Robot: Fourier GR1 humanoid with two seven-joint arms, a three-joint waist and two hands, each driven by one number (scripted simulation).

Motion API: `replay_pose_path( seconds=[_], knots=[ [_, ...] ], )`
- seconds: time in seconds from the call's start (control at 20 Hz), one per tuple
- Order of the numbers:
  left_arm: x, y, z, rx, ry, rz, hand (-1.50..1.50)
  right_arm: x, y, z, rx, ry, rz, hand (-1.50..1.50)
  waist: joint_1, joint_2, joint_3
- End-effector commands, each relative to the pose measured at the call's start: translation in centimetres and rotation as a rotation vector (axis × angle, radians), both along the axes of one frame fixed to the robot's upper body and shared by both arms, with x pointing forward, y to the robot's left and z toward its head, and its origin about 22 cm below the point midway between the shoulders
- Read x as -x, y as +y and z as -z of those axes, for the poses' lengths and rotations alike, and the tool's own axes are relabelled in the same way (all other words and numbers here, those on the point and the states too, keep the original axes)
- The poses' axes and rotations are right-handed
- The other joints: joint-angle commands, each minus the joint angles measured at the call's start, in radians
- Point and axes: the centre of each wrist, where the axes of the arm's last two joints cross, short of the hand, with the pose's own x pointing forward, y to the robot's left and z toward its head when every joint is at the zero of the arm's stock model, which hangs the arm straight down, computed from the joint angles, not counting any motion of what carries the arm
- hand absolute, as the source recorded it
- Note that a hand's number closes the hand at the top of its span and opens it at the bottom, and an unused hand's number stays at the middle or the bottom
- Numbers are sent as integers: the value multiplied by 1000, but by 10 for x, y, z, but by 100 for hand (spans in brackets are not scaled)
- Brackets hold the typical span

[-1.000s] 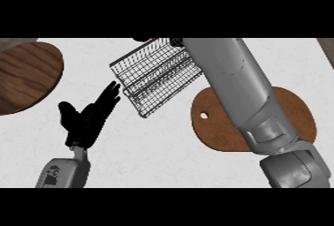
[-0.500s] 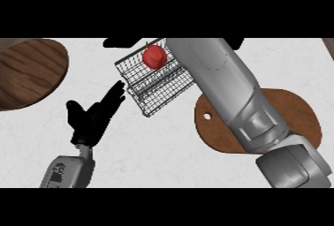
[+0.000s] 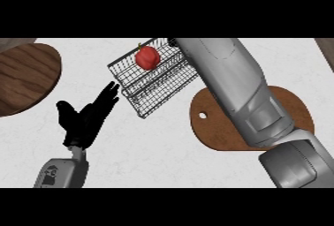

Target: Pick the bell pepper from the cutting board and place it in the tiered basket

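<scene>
Left robot hand (image 3: pixel 83 118) open; bell pepper (image 3: pixel 147 58) seemingly in tiered basket (image 3: pixel 155 84).

Kitchen: white counter (image 3: pixel 150 145), cutting board (image 3: pixel 215 132), wire basket (image 3: pixel 153 84).

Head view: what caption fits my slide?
Red bell pepper sits in the tiered basket; left hand rests open nearby.

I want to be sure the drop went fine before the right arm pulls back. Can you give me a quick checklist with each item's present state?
1. Bell pepper inside the tiered basket: ok.
2. Cutting board free of the pepper: ok.
3. Right hand released the pepper: cannot tell, the hand is out of view beyond the forearm.
4. Left hand open and apart from the basket: ok.
5. Basket upright on the counter: ok.
</scene>
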Motion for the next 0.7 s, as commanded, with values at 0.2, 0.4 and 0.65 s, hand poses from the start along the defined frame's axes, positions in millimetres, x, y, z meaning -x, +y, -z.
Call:
replay_pose_path(
  seconds=[0.2, 0.4, 0.65],
  knots=[
    [3, -4, 5, 7, -3, -33, 0, -29, -122, 7, 27, 83, 111, -150, -48, -7, 1],
    [-1, -1, -6, 20, -24, -35, 0, -29, -209, -2, 63, 88, 40, -150, -50, -5, 1],
    [-2, 4, 2, -2, 4, -49, 0, -16, -290, -12, 144, 85, -40, -150, -40, 1, 1]
  ],
)
